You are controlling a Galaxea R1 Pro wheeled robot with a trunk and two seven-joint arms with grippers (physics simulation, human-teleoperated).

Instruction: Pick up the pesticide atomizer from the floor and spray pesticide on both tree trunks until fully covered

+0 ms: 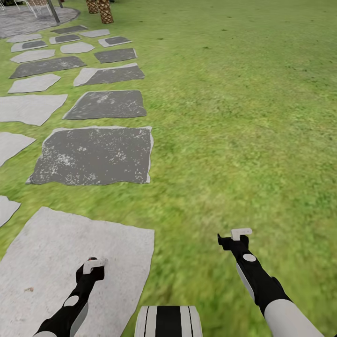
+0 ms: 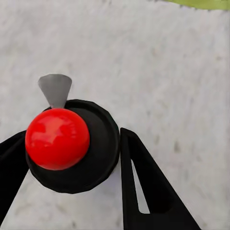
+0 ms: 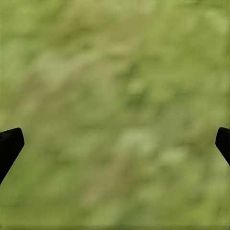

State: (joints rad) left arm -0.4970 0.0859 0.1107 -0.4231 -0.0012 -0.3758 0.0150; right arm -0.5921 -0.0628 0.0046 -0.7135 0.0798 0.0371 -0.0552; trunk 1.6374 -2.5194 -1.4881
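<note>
Fingers (image 2: 139, 187) of my left gripper (image 1: 92, 267) clamp the pesticide atomizer (image 2: 72, 146), held over a pale stepping stone (image 1: 56, 262). Right gripper (image 3: 115, 139) spread wide, empty, over grass (image 1: 243, 117). Pickup looks done; next I need to drive to find the trees.

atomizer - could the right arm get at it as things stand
Probably not easily: the atomizer sits between the left gripper fingers over a pale stepping stone, while the right gripper hangs open over grass, well to the side.
</note>
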